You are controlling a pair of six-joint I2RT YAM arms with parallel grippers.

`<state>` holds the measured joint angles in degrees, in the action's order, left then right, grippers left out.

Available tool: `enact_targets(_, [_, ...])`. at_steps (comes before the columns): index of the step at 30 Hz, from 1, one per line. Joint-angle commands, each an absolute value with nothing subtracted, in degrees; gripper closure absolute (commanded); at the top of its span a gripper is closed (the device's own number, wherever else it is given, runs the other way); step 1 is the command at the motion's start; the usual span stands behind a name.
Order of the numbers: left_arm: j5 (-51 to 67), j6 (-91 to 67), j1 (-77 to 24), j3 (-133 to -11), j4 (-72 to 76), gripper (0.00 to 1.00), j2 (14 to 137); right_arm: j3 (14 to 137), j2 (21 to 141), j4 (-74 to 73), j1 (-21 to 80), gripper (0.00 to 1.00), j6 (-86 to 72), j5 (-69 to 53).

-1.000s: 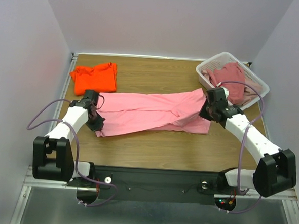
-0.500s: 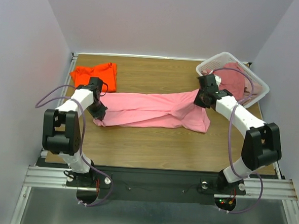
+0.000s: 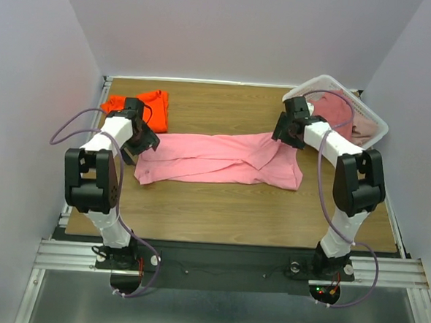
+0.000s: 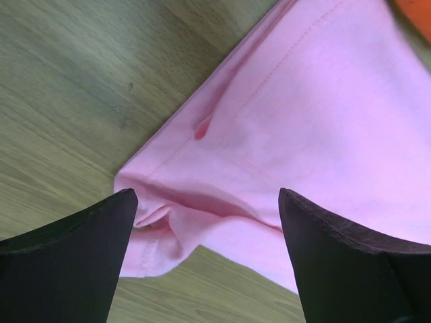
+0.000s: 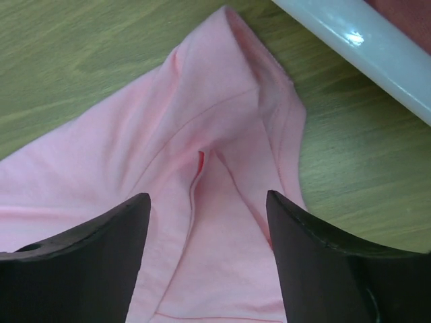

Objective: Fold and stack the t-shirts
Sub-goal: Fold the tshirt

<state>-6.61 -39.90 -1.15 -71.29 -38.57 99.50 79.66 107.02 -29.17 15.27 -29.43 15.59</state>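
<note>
1. Left wrist view: left gripper (image 4: 205,195) has its jaws wide apart with nothing between them. Both dark fingers (image 4: 74,256) are cut off by the bottom edge.
2. Right under it is a corner of the light pink soft cotton t-shirt (image 4: 323,121), its stitched hem bunched into a small fold on the brown wood-grain table (image 4: 67,81). Cannot tell whether the tips touch the cloth.
3. The top right corner shows a sliver of the bright orange cotton t-shirt (image 4: 421,7); the rest is out of frame.
4. Right wrist view: right gripper (image 5: 207,196) is also open and holds nothing. Its fingers are cropped at the lower edge.
5. Below it is the pink shirt's other end, with seams and a fold running up between the fingers. The rim of the white plastic basket (image 5: 350,40) crosses the top right, near the cloth, and is mostly cropped.
6. Top external view: the pink shirt lies as a long crumpled band across mid-table, one gripper at each end.
7. The orange shirt lies at the far left, partly hidden by the left arm.
8. The basket sits at the far right and holds a dusty rose t-shirt (image 3: 339,110). The right arm covers part of it, and the rest of the contents are hard to make out.
</note>
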Motion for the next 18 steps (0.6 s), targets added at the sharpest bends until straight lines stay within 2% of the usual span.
enact_targets(1, [-7.2, -40.3, -1.4, -68.3, -38.9, 0.01, 91.3, 78.8, 102.1, -27.9, 15.4, 0.23, -27.7, 12.7])
enact_targets(6, [-7.0, -41.1, -1.4, -58.0, -36.0, 0.01, 84.4, 70.7, 92.7, -25.5, 15.4, 0.12, -27.7, 4.5])
enact_targets(8, [-6.2, -41.6, -1.4, -55.6, -34.9, 0.02, 82.3, 67.7, 90.5, -24.1, 15.4, 0.11, -27.6, 0.4])
enact_targets(9, [-5.9, -41.7, -1.4, -53.4, -33.8, 0.02, 81.7, 64.9, 88.9, -21.9, 15.5, 0.0, -27.8, -6.0])
enact_targets(12, [-6.9, -42.4, -1.3, -50.4, -32.2, 0.02, 80.4, 60.9, 88.2, -18.6, 15.9, 0.0, -27.8, -15.3])
enact_targets(18, [-7.3, -43.3, -1.0, -49.3, -28.6, 0.02, 82.3, 62.0, 93.5, -15.6, 18.5, 0.0, -28.7, -16.4])
